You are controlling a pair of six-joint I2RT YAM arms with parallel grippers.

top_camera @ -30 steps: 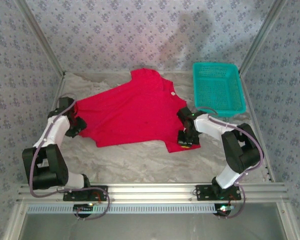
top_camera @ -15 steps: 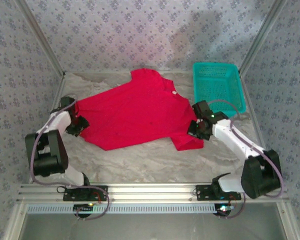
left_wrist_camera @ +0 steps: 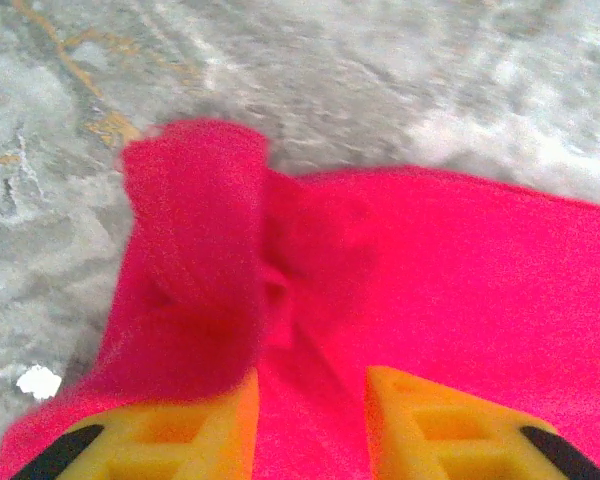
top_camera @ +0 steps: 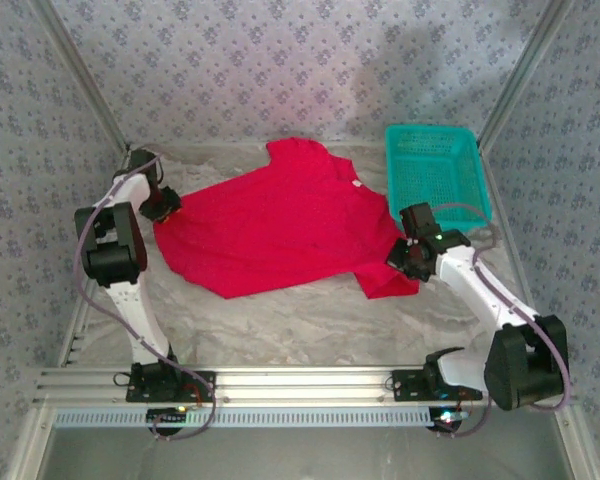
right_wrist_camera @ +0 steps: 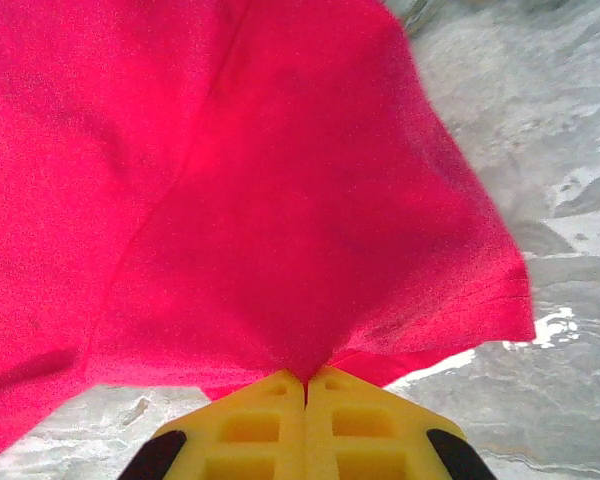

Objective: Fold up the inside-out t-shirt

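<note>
Near the far-left corner of the pale, wrinkled marble-patterned surface [top_camera: 300, 320], the left gripper [top_camera: 163, 205] sits at the left tip of the plain bright red short-sleeved cloth t-shirt [top_camera: 280, 225]. In the left wrist view its yellow fingers [left_wrist_camera: 415, 420] stand apart, with red cloth lying in the gap between them and a bunched fold of it rising just ahead of the left finger. The t-shirt lies spread across the middle of the surface, reaching from that left tip to the right side, one part pointing toward the far edge. Its small white neck tag [top_camera: 356, 184] shows on the right half. The right gripper [top_camera: 410, 262] is at the near-right corner of the t-shirt, toward the right edge of the surface. In the right wrist view its yellow fingers [right_wrist_camera: 260, 425] are pressed together, pinching the red cloth, which fans out from their tips. The teal plastic mesh basket [top_camera: 438, 130] stands in the far-right corner, just beside the t-shirt.
</note>
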